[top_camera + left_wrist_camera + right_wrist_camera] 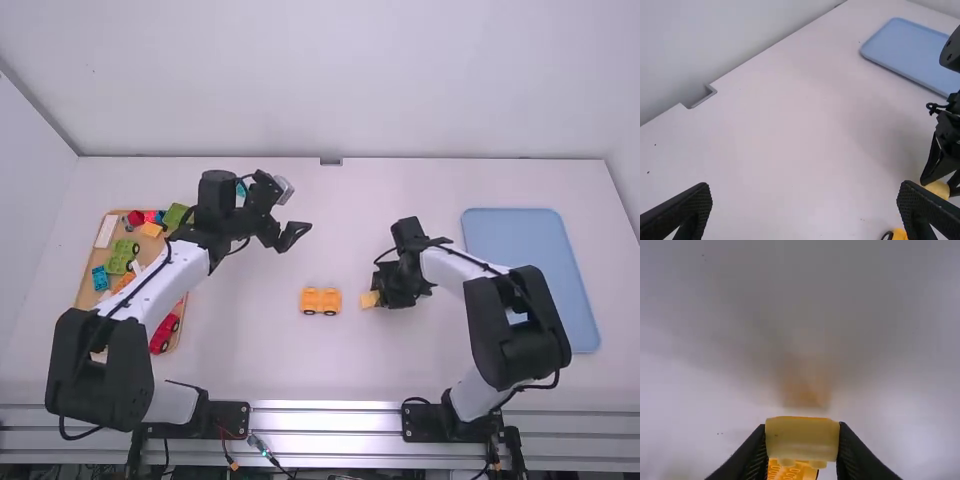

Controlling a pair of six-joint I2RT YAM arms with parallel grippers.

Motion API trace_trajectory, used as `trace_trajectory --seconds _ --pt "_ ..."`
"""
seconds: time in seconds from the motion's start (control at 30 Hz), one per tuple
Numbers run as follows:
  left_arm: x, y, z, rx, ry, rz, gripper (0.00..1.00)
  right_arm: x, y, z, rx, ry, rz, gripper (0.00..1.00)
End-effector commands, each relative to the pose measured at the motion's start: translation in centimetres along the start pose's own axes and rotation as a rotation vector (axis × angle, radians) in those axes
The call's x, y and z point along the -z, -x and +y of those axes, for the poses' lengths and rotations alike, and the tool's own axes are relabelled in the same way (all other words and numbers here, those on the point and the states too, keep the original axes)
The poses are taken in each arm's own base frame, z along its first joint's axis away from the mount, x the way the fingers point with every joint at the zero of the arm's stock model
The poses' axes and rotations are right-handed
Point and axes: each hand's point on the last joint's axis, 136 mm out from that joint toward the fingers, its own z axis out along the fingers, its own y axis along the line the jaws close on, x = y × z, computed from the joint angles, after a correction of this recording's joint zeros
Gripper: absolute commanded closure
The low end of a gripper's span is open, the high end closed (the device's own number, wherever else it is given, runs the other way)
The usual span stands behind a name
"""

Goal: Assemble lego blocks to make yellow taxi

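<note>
1. Base point(320, 299) w/ wheels point(309, 312) is sitting on surface point(260, 370), approx. half done imo.
2. R jaws are pinching yellow block point(802, 439) near it; joining's prob. remaining.
3. L jaws are hanging spread, holding nothing btw.

Yellow and orange beside my black fingers.
My left fingers point(291, 237) are black with a fine mesh pattern; my right fingers point(387, 288) are black with fine ridges. The block point(802, 440) is pale yellow, the toy car point(320, 301) orange-yellow with black wheels. The worktop point(340, 220) is white, one tray point(510, 235) light blue, the other board point(93, 262) tan, bearing green, red, blue, orange and white toy pieces point(163, 334).
</note>
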Motion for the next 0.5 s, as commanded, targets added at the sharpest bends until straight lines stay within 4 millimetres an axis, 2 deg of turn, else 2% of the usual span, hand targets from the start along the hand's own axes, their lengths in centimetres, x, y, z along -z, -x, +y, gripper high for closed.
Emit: trace_trajectory --seconds 0.0,0.17,0.23,0.27,0.3,0.33,0.47 --pt "0.2 0.1 -0.2 0.003 -0.007 -0.006 0.01 -0.1 0.3 -0.3 -0.011 -0.011 -0.01 0.58" --pt "0.2 0.1 -0.2 0.003 -0.008 -0.006 0.01 -0.2 0.2 -0.3 -0.007 -0.012 -0.01 0.51" --pt "0.2 0.1 -0.2 0.002 -0.008 -0.006 0.01 -0.2 0.3 -0.3 -0.008 -0.012 -0.01 0.44" --pt "0.2 0.1 -0.2 0.003 -0.007 -0.006 0.01 -0.1 0.4 -0.3 -0.013 -0.009 -0.009 0.21" --pt "0.2 0.1 -0.2 0.002 -0.008 -0.006 0.01 -0.1 0.5 -0.2 -0.008 -0.005 -0.01 0.08" --pt "0.2 0.1 -0.2 0.002 -0.007 -0.006 0.01 0.0 0.6 0.3 0.023 0.015 -0.003 0.01" --pt "0.2 0.2 -0.2 0.0 -0.006 -0.009 0.01 1.2 -1.1 3.1 0.239 0.152 0.151 0.01"
